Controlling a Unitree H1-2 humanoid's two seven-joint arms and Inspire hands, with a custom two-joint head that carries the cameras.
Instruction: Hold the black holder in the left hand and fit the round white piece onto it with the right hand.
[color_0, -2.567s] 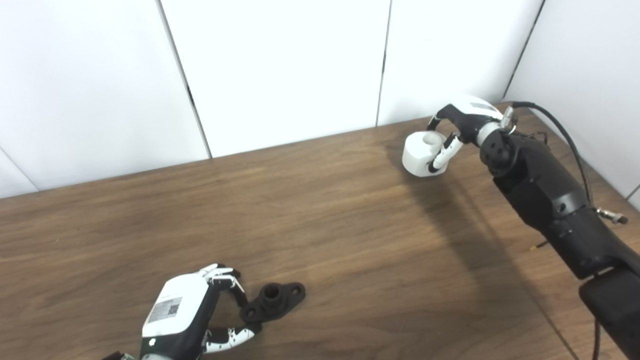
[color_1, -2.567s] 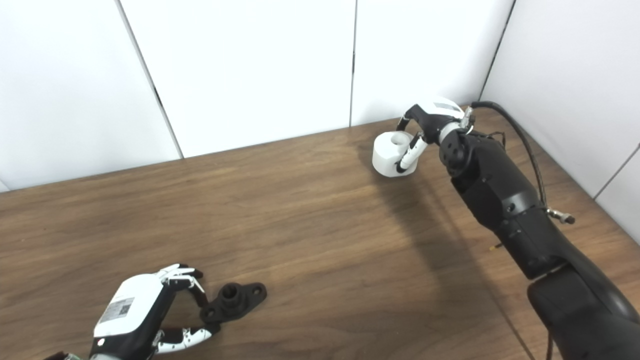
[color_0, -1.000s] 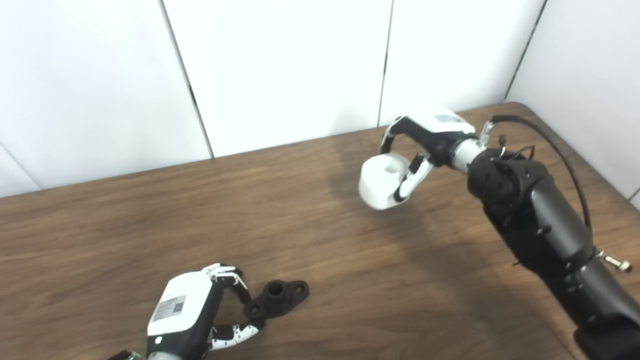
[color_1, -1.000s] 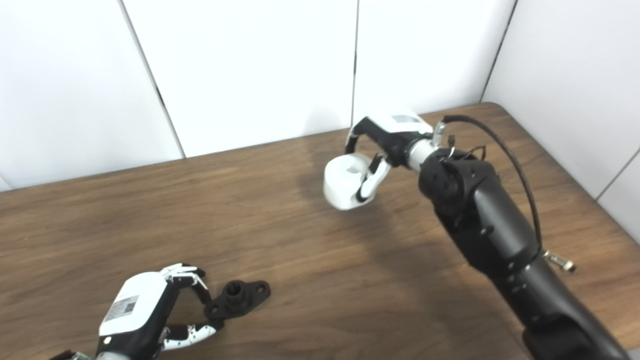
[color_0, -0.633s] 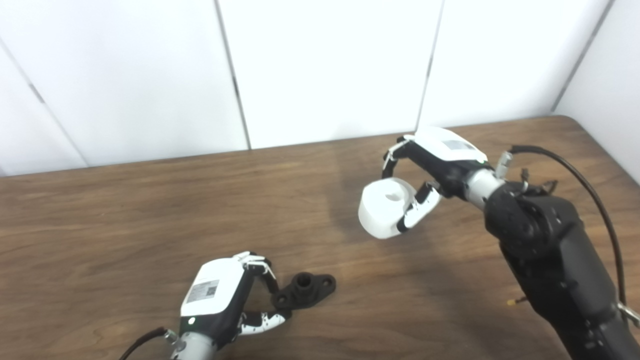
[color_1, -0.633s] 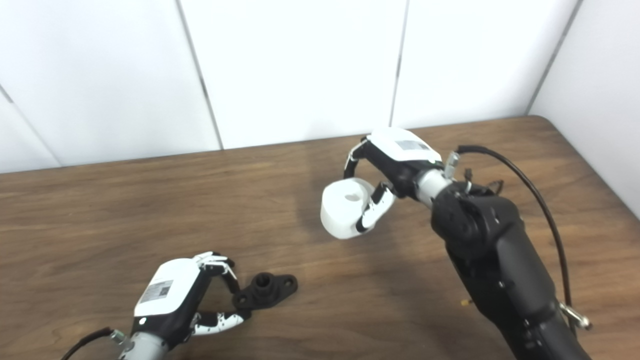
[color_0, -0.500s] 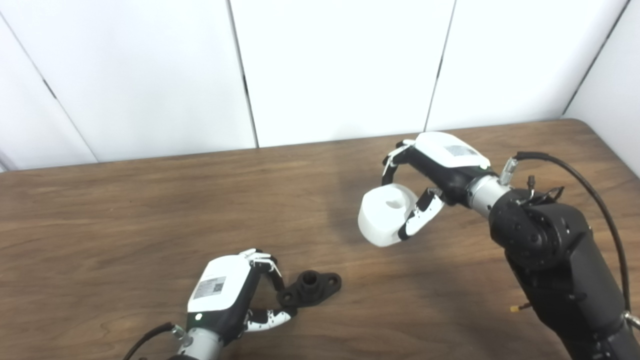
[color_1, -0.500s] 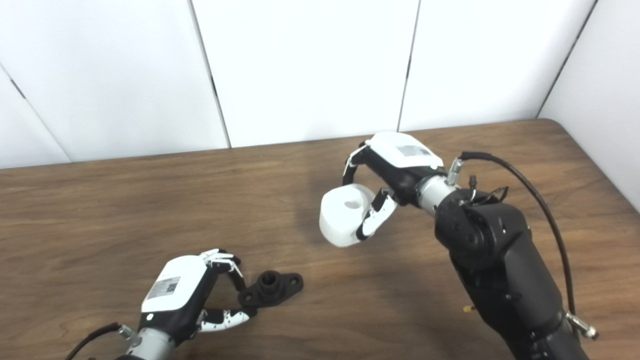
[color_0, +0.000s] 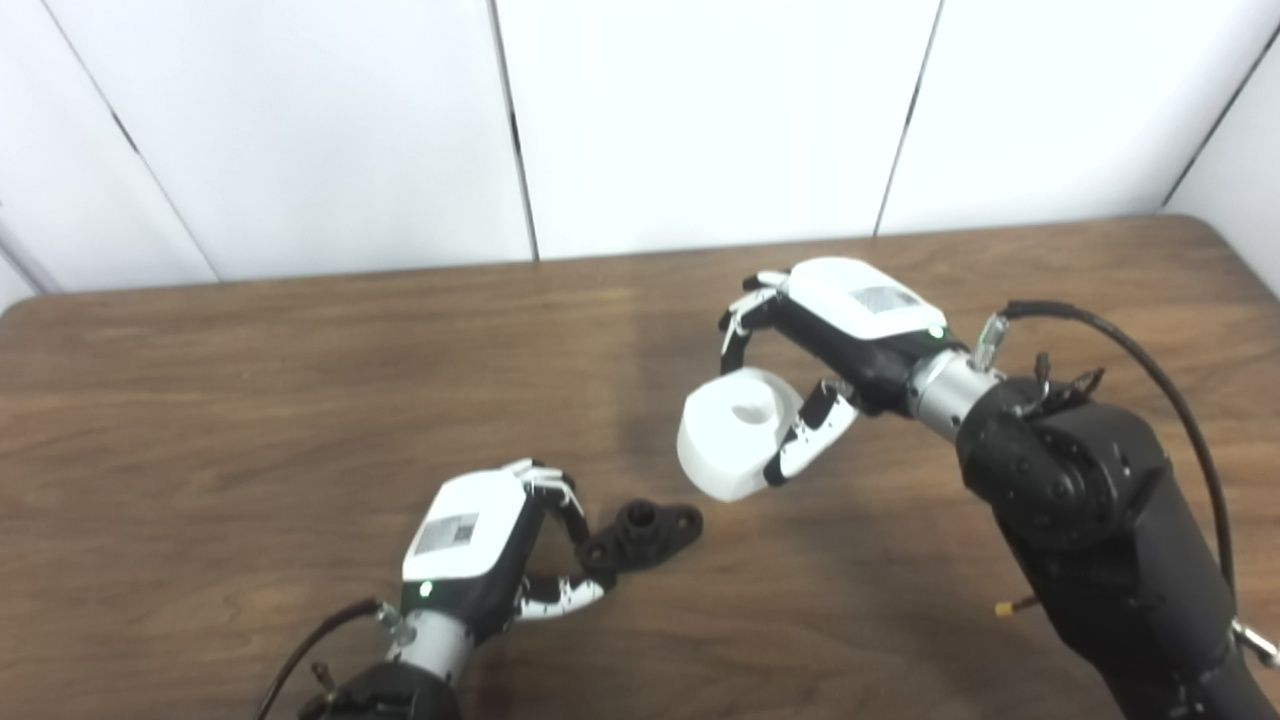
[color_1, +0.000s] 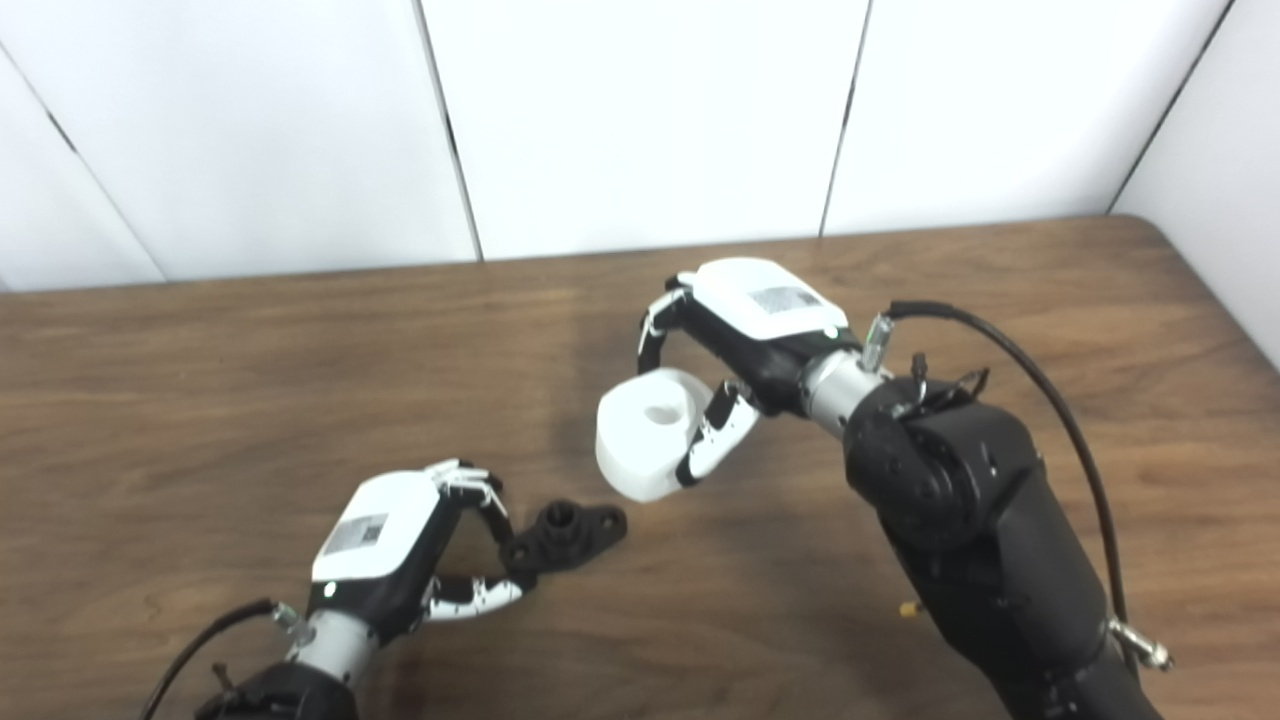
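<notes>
The black holder (color_0: 645, 533), a small flanged piece with a short upright stub and holes in its ears, rests on the brown table (color_0: 250, 400). My left hand (color_0: 480, 545) is shut on its left ear, fingers above and thumb below. My right hand (color_0: 840, 335) is shut on the round white piece (color_0: 735, 432), a thick ring with a hole in its top. It hangs in the air, up and to the right of the holder, apart from it. In the right eye view the white piece (color_1: 648, 430) hovers up and to the right of the holder (color_1: 568, 535).
White wall panels (color_0: 700, 120) stand behind the table's far edge. The right forearm (color_0: 1090, 530) with its black cable (color_0: 1150, 360) crosses the table's right side. The table's rounded corners show at the far left and far right.
The camera has swung left. My right hand has carried the white piece from the far right of the table down and left, close to the holder. The left hand keeps its hold.
</notes>
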